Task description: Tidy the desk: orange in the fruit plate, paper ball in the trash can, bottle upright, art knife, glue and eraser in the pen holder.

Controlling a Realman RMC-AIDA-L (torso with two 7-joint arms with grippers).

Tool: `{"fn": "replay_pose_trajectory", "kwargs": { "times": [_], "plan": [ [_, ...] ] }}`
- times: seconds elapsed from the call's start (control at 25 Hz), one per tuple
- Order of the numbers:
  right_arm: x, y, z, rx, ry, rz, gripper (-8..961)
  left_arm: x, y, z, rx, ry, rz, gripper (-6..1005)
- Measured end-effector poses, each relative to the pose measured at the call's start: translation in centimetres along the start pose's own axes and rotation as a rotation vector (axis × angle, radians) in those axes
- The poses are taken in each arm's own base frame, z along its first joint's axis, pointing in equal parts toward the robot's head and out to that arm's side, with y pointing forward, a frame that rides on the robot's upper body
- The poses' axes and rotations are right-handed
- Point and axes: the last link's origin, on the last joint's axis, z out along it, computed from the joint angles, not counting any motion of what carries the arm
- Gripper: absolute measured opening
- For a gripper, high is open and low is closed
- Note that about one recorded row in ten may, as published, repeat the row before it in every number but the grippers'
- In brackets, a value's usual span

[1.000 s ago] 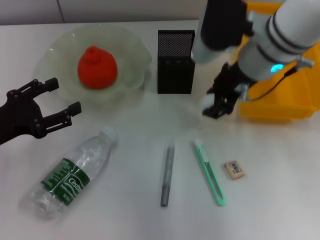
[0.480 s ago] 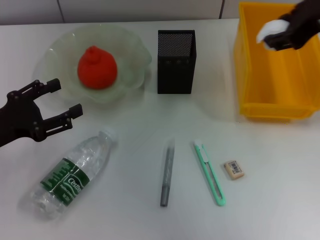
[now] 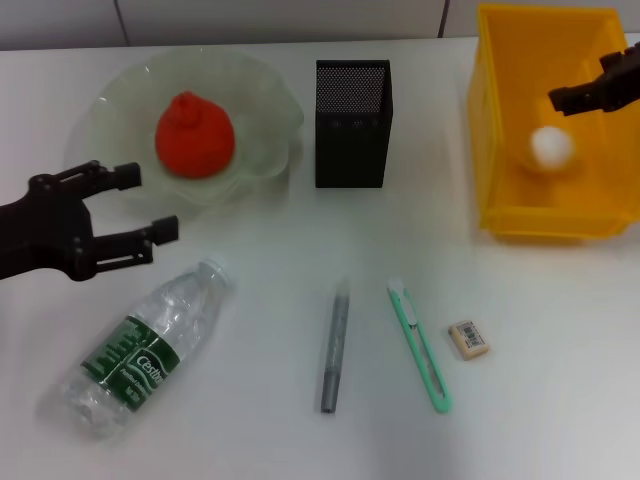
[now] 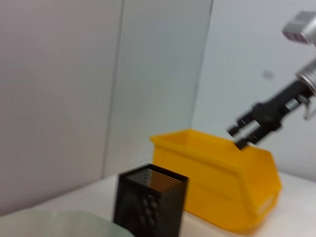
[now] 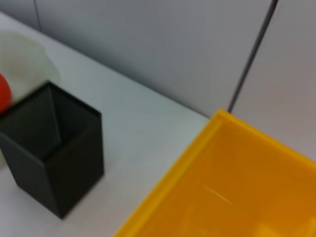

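The orange (image 3: 194, 134) lies in the glass fruit plate (image 3: 262, 95). The white paper ball (image 3: 552, 147) lies inside the yellow bin (image 3: 545, 225). My right gripper (image 3: 586, 82) is open and empty above the bin; it also shows in the left wrist view (image 4: 254, 128). My left gripper (image 3: 150, 203) is open and empty, between the plate and the cap end of the clear bottle (image 3: 150, 345), which lies on its side. The grey glue stick (image 3: 335, 345), green art knife (image 3: 420, 345) and eraser (image 3: 469, 338) lie on the desk in front of the black mesh pen holder (image 3: 352, 122).
The pen holder (image 5: 54, 148) stands between the plate and the bin (image 5: 237, 187). The left wrist view shows the pen holder (image 4: 148, 200) and the bin (image 4: 222, 182) against a grey wall.
The right gripper has let go of the paper ball, which now lies in the yellow bin. The left gripper has shifted a little to the right, toward the bottle.
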Motion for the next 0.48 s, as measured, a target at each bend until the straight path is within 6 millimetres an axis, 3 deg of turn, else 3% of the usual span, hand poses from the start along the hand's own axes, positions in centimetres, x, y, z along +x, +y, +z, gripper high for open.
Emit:
{"fn": "replay_pose_trajectory", "kwargs": {
  "times": [0.2, 0.24, 0.28, 0.32, 0.4, 0.44, 0.48],
  "plan": [
    [0.5, 0.4, -0.6, -0.063, -0.125, 0.024, 740, 2.0, 0.6, 0.7, -0.029, -0.085, 0.017, 849],
    [0.8, 0.8, -0.9, -0.094, -0.164, 0.022, 766, 2.8, 0.8, 1.0, -0.023, -0.117, 0.03, 849],
    [1.7, 1.5, -1.6, -0.164, -0.25, 0.024, 792, 5.5, 2.2, 1.9, 0.03, -0.23, 0.057, 849],
    [1.7, 1.5, -1.6, -0.164, -0.25, 0.024, 817, 5.5, 2.2, 1.9, 0.03, -0.23, 0.057, 849],
    [4.1, 3.0, -2.4, -0.295, -0.429, 0.008, 843, 6.8, 3.4, 2.4, 0.078, -0.293, 0.086, 849],
    [6.0, 3.9, -2.7, -0.36, -0.529, -0.029, 843, 8.3, 5.3, 3.5, 0.146, -0.375, 0.086, 846],
    [6.0, 3.9, -2.7, -0.36, -0.529, -0.029, 843, 8.3, 5.3, 3.5, 0.146, -0.375, 0.086, 845]
  ]
}}
